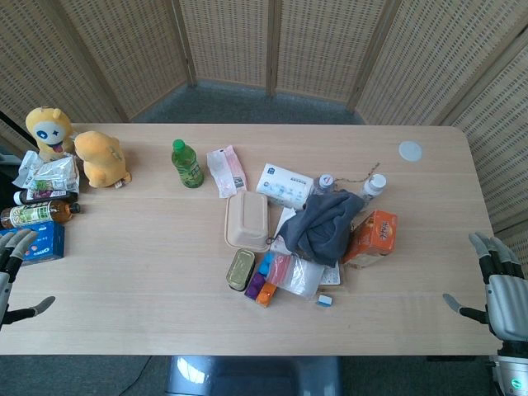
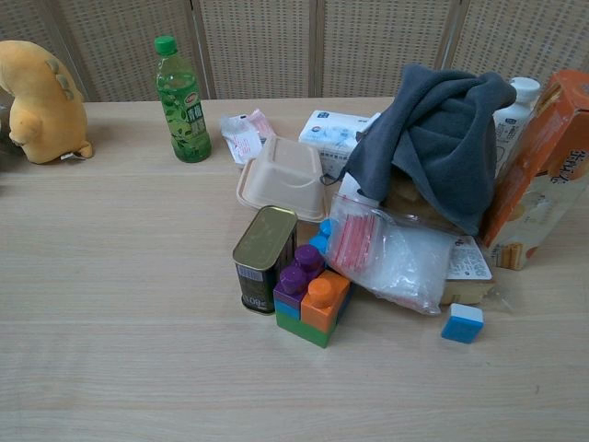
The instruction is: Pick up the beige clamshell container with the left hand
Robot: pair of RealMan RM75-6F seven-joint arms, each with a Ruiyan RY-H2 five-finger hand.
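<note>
The beige clamshell container [image 1: 247,220] [image 2: 285,176] lies closed on the table near its middle, beside a grey cloth heap [image 1: 324,224]. My left hand [image 1: 14,272] hangs at the table's left edge, far from the container, fingers spread and holding nothing. My right hand [image 1: 495,285] sits at the right edge, fingers apart and empty. Neither hand shows in the chest view.
A metal tin [image 1: 241,269] and stacked toy blocks [image 2: 313,299] sit just in front of the container. A green bottle [image 1: 187,163], a tissue pack [image 1: 284,185] and an orange box [image 1: 373,235] surround it. Plush toys [image 1: 101,158], snack bags and a blue box [image 1: 45,242] crowd the left side.
</note>
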